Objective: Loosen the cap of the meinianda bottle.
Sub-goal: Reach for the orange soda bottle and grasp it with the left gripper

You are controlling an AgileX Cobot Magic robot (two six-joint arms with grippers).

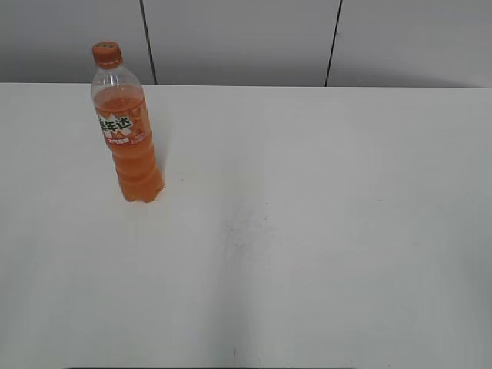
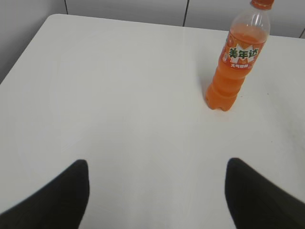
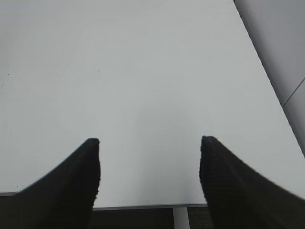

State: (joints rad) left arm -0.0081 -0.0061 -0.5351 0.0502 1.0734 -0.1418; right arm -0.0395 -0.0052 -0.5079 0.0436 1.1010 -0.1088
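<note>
The meinianda bottle (image 1: 128,134) stands upright at the far left of the white table (image 1: 307,231), full of orange drink, with the orange cap (image 1: 107,53) on top. In the left wrist view the meinianda bottle (image 2: 238,62) is at the upper right, its cap (image 2: 262,4) cut by the frame's top edge. My left gripper (image 2: 156,167) is open over bare table, well short of the bottle and to its left. My right gripper (image 3: 148,143) is open above the table's near edge with nothing between its fingers. Neither arm shows in the exterior view.
A grey panelled wall (image 1: 246,38) runs behind the table. The table's rounded far-left corner (image 2: 52,19) shows in the left wrist view, and its right edge (image 3: 267,81) and near edge (image 3: 143,206) in the right wrist view.
</note>
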